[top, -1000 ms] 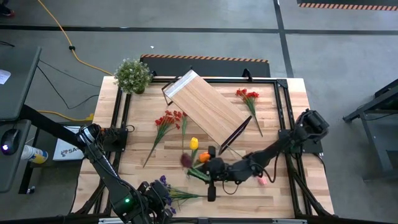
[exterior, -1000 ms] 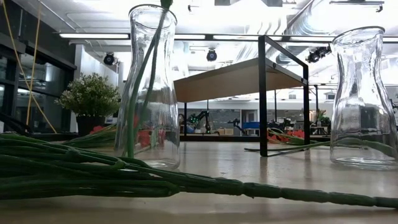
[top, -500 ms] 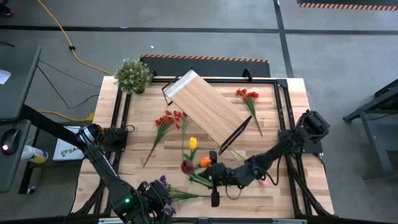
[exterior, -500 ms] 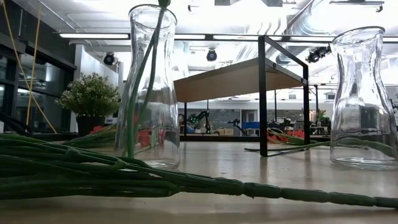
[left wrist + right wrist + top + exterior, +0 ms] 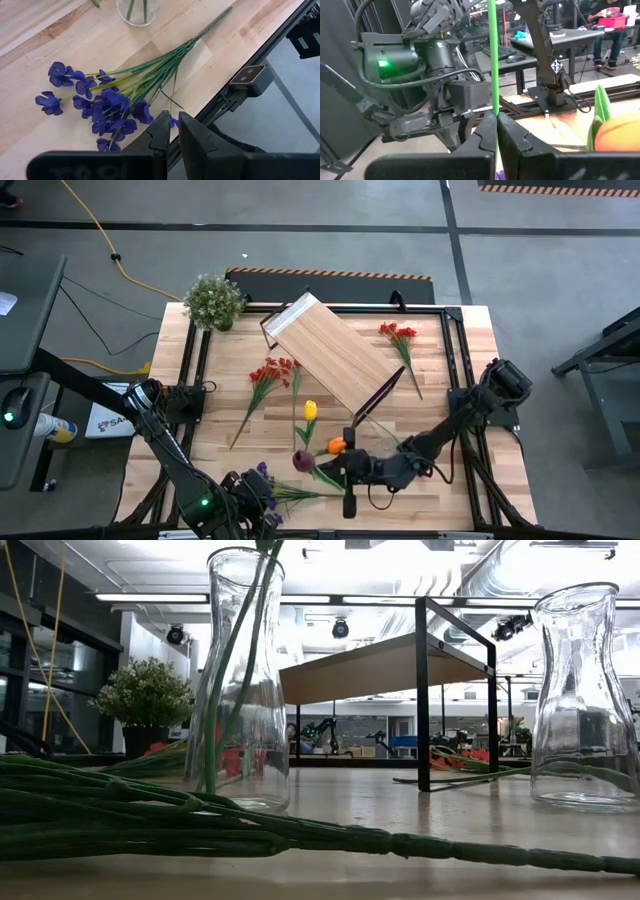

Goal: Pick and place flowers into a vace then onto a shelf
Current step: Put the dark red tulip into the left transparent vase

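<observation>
My right gripper (image 5: 345, 468) reaches from the table's right toward the near middle and is shut on a green flower stem (image 5: 493, 60). A maroon tulip (image 5: 302, 460) and an orange tulip (image 5: 336, 446) sit just beside it. Green stems stand inside a clear glass vase (image 5: 240, 680), which the left wrist view also shows (image 5: 135, 9). The yellow tulip (image 5: 311, 410) stands in the vase. The light-wood shelf (image 5: 330, 355) stands diagonally at mid-table. My left gripper (image 5: 172, 132) is partly open and hovers above the purple spray (image 5: 100, 95) at the near edge. My right gripper pinches a green stem (image 5: 493, 102) between its two fingers, coming level from the table's right, with the fingers across the stem. The stem runs on past the fingers, roughly upright. The orange tulip's head (image 5: 620, 137) is close beside the fingers. Which bloom the stem carries, I cannot tell.
Two red sprays lie flat, one left of the shelf (image 5: 270, 372) and one to its right (image 5: 398, 332). A bushy potted plant (image 5: 213, 300) stands at the far left corner. A second glass vase (image 5: 585, 690) stands to the right in the low view.
My right gripper has moved toward the table's near edge, staying shut. The maroon and orange tulips have travelled with it toward the near edge. The stems inside the vase have shifted and lean differently. The yellow tulip has stayed in place.
</observation>
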### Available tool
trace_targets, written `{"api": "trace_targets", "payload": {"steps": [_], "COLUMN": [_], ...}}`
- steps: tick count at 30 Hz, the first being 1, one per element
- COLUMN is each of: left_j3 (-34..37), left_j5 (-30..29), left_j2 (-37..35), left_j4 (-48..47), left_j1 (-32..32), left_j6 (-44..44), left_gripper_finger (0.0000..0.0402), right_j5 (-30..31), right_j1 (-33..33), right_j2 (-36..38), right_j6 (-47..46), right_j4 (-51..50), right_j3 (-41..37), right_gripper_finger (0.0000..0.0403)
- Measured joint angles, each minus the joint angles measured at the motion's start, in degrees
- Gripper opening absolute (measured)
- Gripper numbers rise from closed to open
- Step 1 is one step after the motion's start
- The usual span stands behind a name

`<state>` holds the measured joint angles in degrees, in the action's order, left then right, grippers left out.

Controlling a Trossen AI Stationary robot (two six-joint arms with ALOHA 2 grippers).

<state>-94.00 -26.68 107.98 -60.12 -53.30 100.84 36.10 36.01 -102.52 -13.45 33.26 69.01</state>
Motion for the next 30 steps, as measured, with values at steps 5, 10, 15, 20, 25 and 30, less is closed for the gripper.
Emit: {"api": "trace_targets", "payload": {"steps": [5,10,15,20,25,30], "left_j3": [0.0,0.0,0.0,0.0,0.0,0.0], "left_j5": [0.0,0.0,0.0,0.0,0.1,0.1], "left_j2": [0.0,0.0,0.0,0.0,0.0,0.0], "left_j4": [0.0,0.1,0.1,0.0,0.0,0.0], "left_j1": [0.0,0.0,0.0,0.0,0.0,0.0], "left_j6": [0.0,0.0,0.0,-0.3,-0.3,-0.5], "left_gripper_finger": [0.0074,0.0074,0.0074,0.0074,0.0074,0.0074], "right_j5": [-0.6,-0.6,-0.5,0.8,1.0,0.2], "right_j1": [0.0,0.6,1.2,0.8,-0.1,-0.7], "right_j2": [0.0,0.0,0.1,0.1,0.1,0.1], "right_j6": [-0.8,-1.6,-3.2,-7.6,-8.7,-9.4], "right_j4": [0.0,-1.0,-4.1,-10.8,-12.3,-12.7], "right_j3": [0.0,0.0,0.0,0.0,0.0,0.0], "right_gripper_finger": [0.0000,0.0000,0.0000,0.0000,0.0000,0.0000]}}
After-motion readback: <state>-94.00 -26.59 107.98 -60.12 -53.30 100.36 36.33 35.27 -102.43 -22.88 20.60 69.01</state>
